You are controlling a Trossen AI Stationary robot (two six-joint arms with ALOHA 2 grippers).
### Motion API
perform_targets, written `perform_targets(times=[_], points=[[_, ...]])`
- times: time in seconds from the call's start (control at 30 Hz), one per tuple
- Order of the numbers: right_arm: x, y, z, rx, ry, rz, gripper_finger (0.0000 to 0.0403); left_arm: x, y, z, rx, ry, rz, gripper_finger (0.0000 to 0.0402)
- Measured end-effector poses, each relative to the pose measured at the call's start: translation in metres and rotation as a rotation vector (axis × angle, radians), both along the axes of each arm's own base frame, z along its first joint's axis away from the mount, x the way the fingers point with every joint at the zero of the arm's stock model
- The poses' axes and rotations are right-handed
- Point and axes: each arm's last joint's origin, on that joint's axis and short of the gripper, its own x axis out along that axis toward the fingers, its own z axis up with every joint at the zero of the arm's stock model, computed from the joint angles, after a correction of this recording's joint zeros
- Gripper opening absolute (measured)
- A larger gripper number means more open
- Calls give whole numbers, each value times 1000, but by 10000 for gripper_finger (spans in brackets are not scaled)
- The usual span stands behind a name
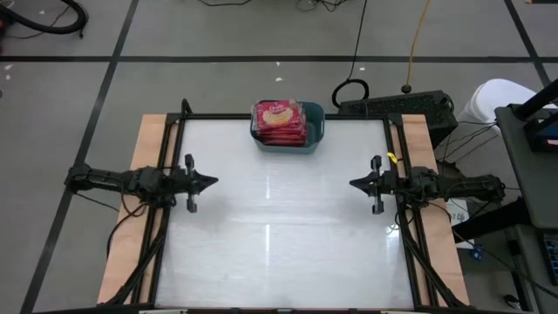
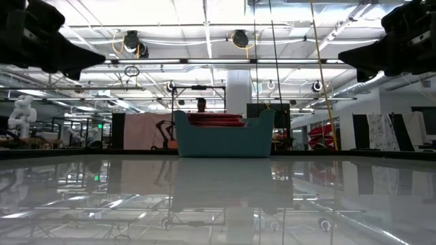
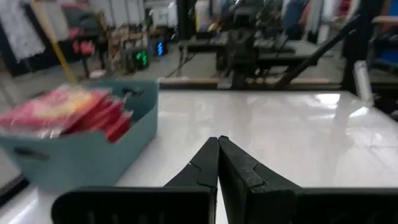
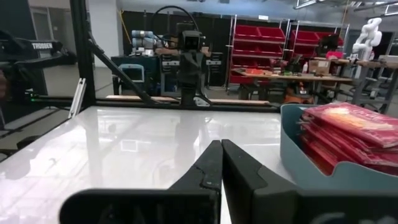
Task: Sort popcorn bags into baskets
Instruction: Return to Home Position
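A teal-blue basket [image 1: 316,131] stands at the middle of the table's far edge, filled with a stack of red popcorn bags [image 1: 279,122]; the top one shows a yellow-orange picture. The stack rises above the rim in the low view [image 2: 215,120]. My left gripper [image 1: 214,182] is shut, level above the table's left side, pointing toward the right edge. My right gripper [image 1: 351,183] is shut, level above the right side, pointing toward the left edge. Neither holds anything. The wrist views show the shut fingertips [image 3: 218,144] [image 4: 221,148], with the basket [image 3: 87,152] [image 4: 323,171] off to one side.
The white table top [image 1: 279,235] lies bare between the two grippers and toward the near edge. A black frame [image 1: 183,109] runs around the table. Cables and a power box [image 1: 397,106] lie on the floor beyond the far edge.
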Motion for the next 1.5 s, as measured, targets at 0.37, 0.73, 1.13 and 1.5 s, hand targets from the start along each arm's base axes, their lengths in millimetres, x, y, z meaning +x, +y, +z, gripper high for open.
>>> perform_targets(times=[0.37,0.73,1.13,1.5], points=[[0,0,0,7,-3,0,0,-5,-1,-2,51,-32,-79,10],[0,0,1,7,-11,-2,0,-2,3,-9,63,-77,-124,10],[0,0,1,6,-13,-2,0,-1,12,-9,77,-67,-31,10],[0,0,1,6,-14,-2,0,-1,12,-7,81,-89,-21,10]])
